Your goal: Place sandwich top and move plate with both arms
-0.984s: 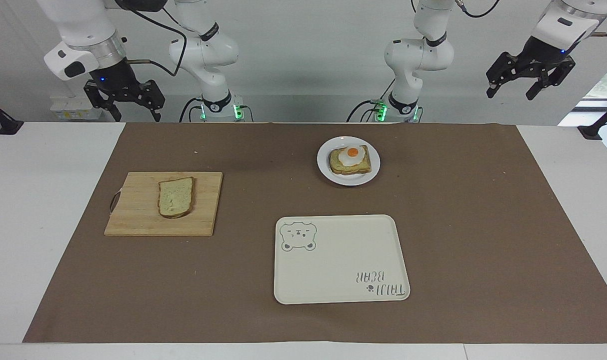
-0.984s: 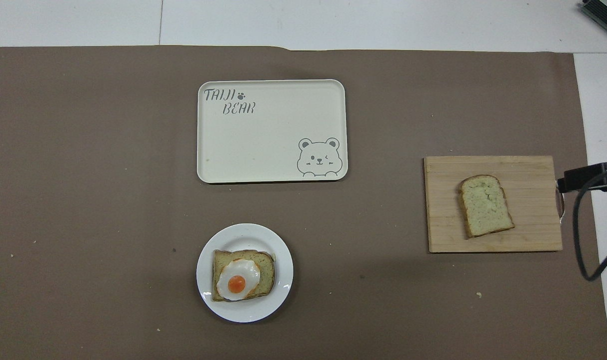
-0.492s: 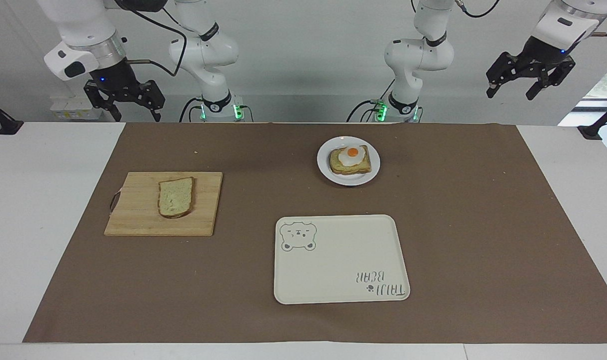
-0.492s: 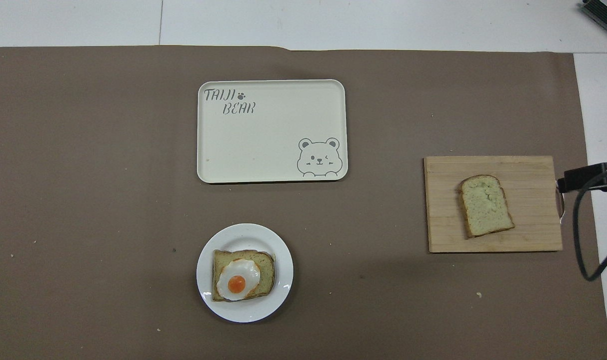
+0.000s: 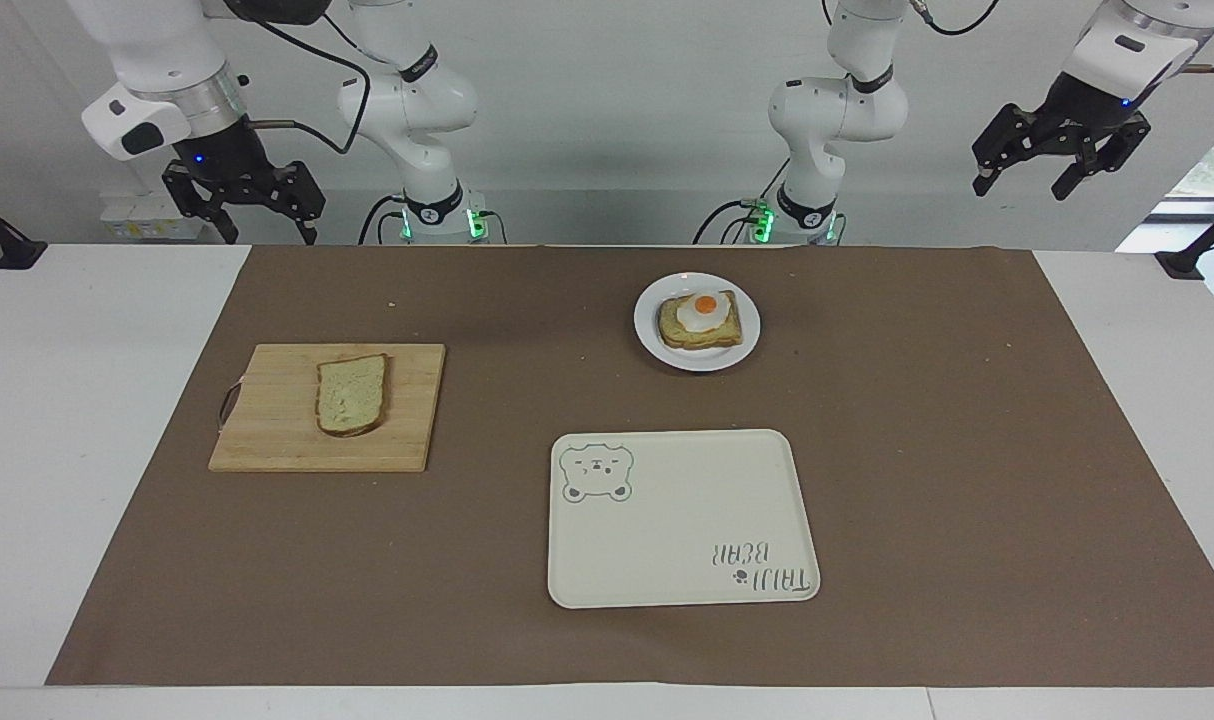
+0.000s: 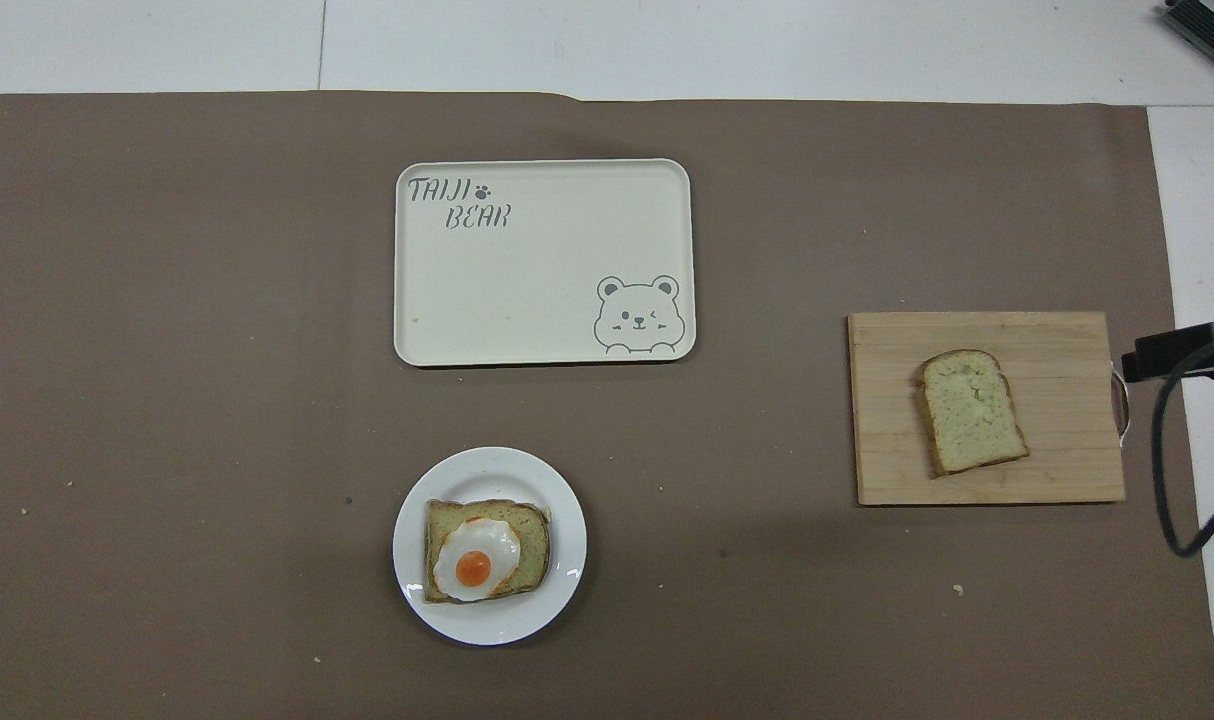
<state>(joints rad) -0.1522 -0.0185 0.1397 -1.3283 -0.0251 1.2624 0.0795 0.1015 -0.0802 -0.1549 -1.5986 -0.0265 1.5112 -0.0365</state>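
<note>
The sandwich top (image 5: 352, 393) (image 6: 970, 410), a plain bread slice, lies flat on a wooden cutting board (image 5: 267, 440) (image 6: 887, 470) toward the right arm's end. The small white plate (image 5: 697, 361) (image 6: 489, 622) sits nearer to the robots and holds a bread slice with a fried egg (image 5: 702, 318) (image 6: 487, 550). My right gripper (image 5: 267, 228) hangs open, high over the table's robot-side edge at its own end. My left gripper (image 5: 1022, 185) hangs open and raised at the other end. Both hold nothing and touch nothing.
A cream rectangular tray with a bear drawing (image 5: 667, 540) (image 6: 527, 290) lies farther from the robots than the plate. A brown mat (image 5: 967, 450) covers the table's middle. A black arm part with a cable (image 6: 1182, 350) shows beside the board's handle.
The right gripper has shifted slightly outward toward its end of the table. The left gripper, bread, plate and tray have not moved.
</note>
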